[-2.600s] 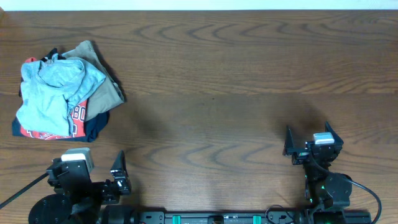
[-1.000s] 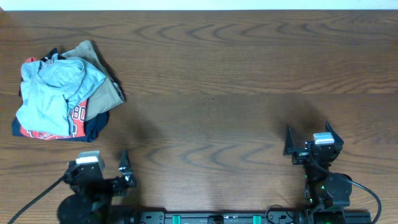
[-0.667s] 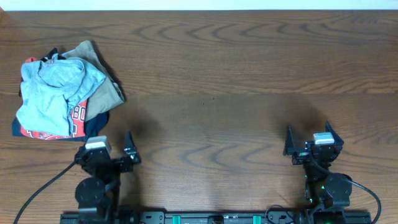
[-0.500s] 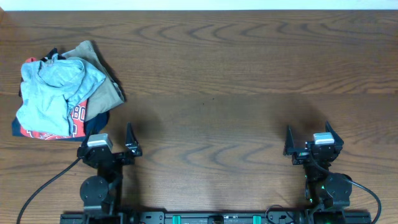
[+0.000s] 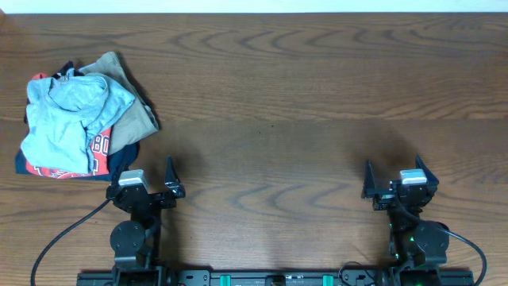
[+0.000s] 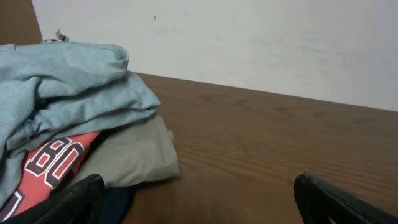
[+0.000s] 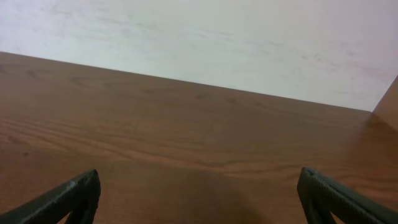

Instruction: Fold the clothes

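Atop one red shirt (image 5: 55, 168), one olive garment (image 5: 136, 123): one blue-grey garment (image 5: 67, 111); left gripper (image 6: 198, 186), right gripper (image 7: 199, 180) both released.

Matte black arms (image 5: 131, 238), pointed black tool fingers (image 5: 169, 169), silver-grey wrist blocks (image 5: 413, 177), black cable (image 5: 79, 219), green light (image 5: 413, 238)

1. I see the surface (image 5: 302, 87) as brown wood with bold grain, smooth and faintly glossy;
2. the clothes (image 5: 67, 111) look like thin, soft, matt cloth, heavily creased;
3. the red T-shirt (image 6: 46, 165) is cloth with flat printed lettering; the olive-tan garment (image 6: 134, 158) is smoother matt cloth;
4. the left end effector (image 6: 199, 208) and right end effector (image 7: 199, 199) read to me as matt black plastic;
5. the wall (image 7: 205, 37) is matt white.
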